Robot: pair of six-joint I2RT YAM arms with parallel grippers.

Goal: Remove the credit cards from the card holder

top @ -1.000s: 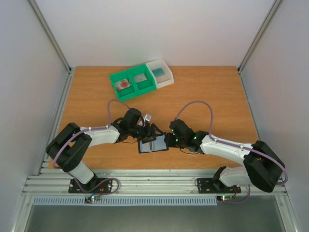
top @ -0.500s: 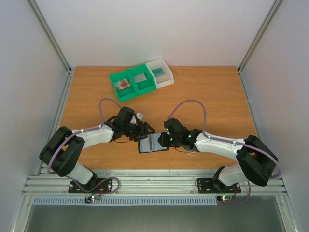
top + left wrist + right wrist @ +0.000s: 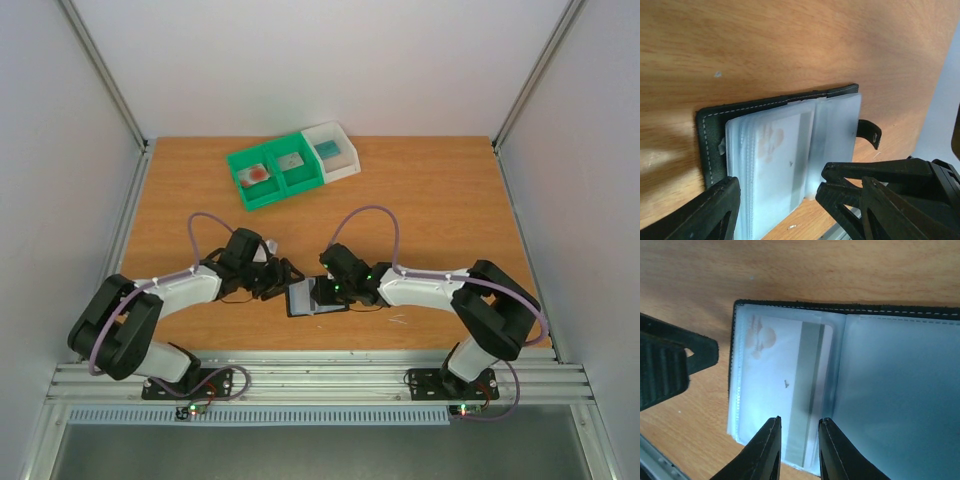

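Note:
The card holder (image 3: 315,298) lies spread open on the table near the front edge, black rim (image 3: 707,135) round clear grey-blue sleeves (image 3: 900,390). A whitish credit card (image 3: 772,370) with a pale pink blotch and a grey stripe sits inside the top sleeve (image 3: 772,150). My right gripper (image 3: 798,422) hovers over that card's near edge, its jaws a narrow gap apart with nothing pinched. My left gripper (image 3: 800,200) stands wide open at the holder's left side (image 3: 282,278), one finger (image 3: 705,215) by the black rim. The clasp tab (image 3: 869,134) sticks out sideways.
A green bin (image 3: 275,172) and a white bin (image 3: 333,150) stand joined at the back of the table; the green one holds a card with a red blotch (image 3: 257,173). The table's front edge and metal rail run just in front of the holder.
Both arms have swung to the left. The right gripper has come over the open holder from the right; the left gripper has drawn back towards the holder's left edge.

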